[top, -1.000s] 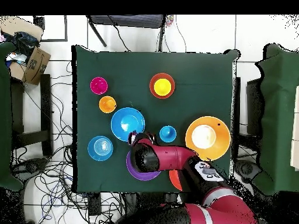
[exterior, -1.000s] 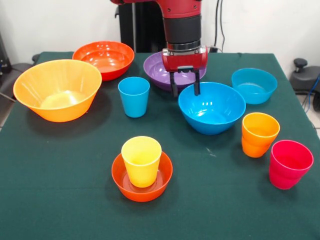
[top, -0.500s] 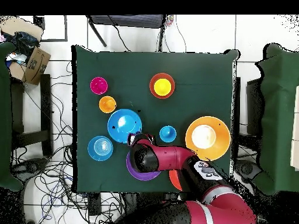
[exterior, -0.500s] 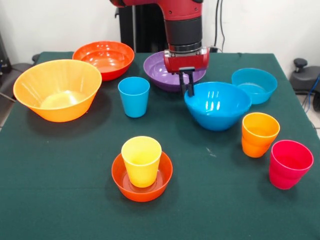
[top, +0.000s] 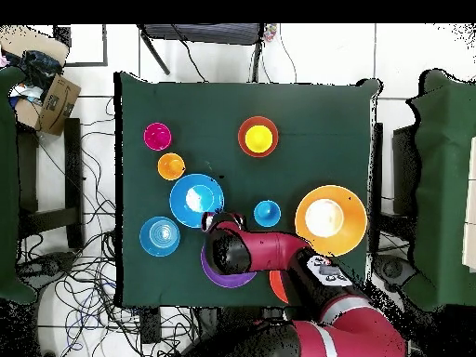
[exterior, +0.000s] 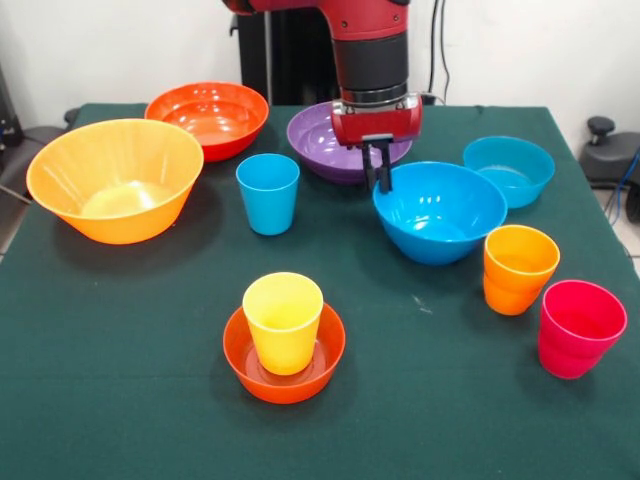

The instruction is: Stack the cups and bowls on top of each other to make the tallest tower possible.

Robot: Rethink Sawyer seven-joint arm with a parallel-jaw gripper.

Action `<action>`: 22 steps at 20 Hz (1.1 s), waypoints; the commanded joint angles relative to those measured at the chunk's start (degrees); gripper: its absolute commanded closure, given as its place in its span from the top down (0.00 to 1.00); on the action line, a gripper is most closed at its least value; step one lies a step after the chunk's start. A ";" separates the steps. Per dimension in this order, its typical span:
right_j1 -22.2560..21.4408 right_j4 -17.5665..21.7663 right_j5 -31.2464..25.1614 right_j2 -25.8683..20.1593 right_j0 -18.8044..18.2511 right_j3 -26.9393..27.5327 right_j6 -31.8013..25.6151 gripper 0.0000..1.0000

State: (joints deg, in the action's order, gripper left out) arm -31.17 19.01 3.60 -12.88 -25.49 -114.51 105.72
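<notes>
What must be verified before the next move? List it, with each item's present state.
1. Grip: the gripper is closed on the rim of the large blue bowl: ok.
2. Bowl contents: the large blue bowl is empty: ok.
3. Bowl clear of the table: cannot tell.
4. Tower base: the yellow cup stands upright inside the small red-orange bowl: ok.
5. Neighbours: the orange cup stands close beside the large blue bowl; whether they touch: cannot tell.
</notes>
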 commanded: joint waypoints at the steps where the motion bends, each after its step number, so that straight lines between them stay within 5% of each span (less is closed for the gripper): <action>1: -4.91 -1.83 -8.09 -6.40 -1.13 -1.38 5.34 0.00; 8: -12.13 -5.08 -16.91 -10.99 -9.00 -5.35 3.78 0.00; 22: -12.66 -7.64 -26.33 -15.61 -17.23 -2.98 0.72 0.00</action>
State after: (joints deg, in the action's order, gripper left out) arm -42.86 14.92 -13.83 -21.03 -41.87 -117.81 105.72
